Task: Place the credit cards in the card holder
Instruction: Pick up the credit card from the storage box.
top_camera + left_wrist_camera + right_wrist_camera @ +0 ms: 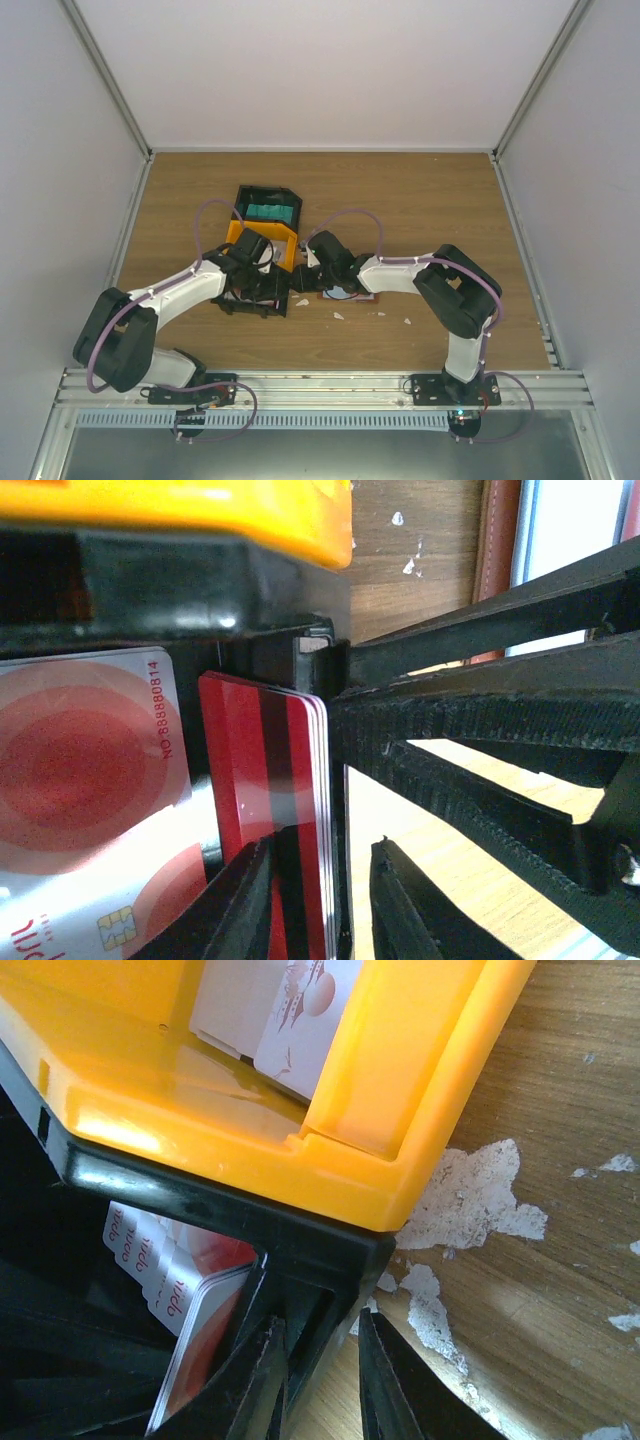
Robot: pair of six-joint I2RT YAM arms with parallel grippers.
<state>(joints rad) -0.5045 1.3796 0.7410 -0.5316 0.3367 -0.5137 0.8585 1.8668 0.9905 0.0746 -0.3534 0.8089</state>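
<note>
Left wrist: straddles the upright red cards (pixel 260 770) with the left gripper (pixel 322 855) part-spread, not clamped, holder (pixel 497 570) ahead to its right; risks pinching several at once, or the bin (pixel 180 590) wall too.

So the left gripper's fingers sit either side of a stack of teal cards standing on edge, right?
Not teal. The left wrist view shows the cards straddled by the left gripper are red with a dark stripe; the rest holds.
</note>
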